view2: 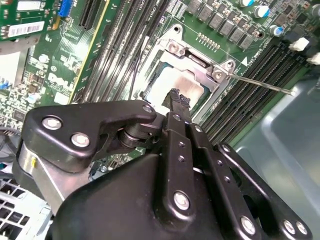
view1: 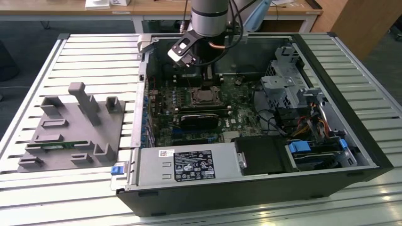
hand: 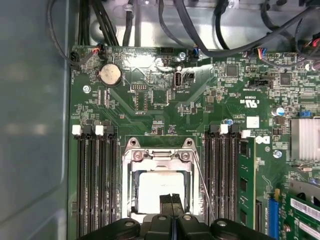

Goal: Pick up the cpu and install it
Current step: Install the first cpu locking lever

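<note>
The tool (hand: 172, 200) hangs low inside the open computer case (view1: 251, 193), which lies on the slatted table (view1: 94, 56). Its two fingers are pressed together, tip against tip, and nothing shows between them. In both wrist views the cpu (hand: 155, 187) lies flat directly beneath the tips, its pale silver top framed by the metal socket (hand: 160, 155) on the green motherboard (hand: 150, 100). The tips are just over the chip's top. Whether they touch it cannot be told.

Judging by this, the pick-up is over and the work is in the installing step: the cpu sits in its place and the tool is empty. I cannot tell whether the chip is fully seated or the frame is clamped down on it. A thin wire lever (hand: 202, 187) runs slantwise just beside the tool, across the memory slots (hand: 222, 180) on that side, and looks unlatched.

Any further move calls for a straight, gentle path. The tips should stay square to the chip, and clear of the lever and of the socket frame, which closes in around them.
</note>
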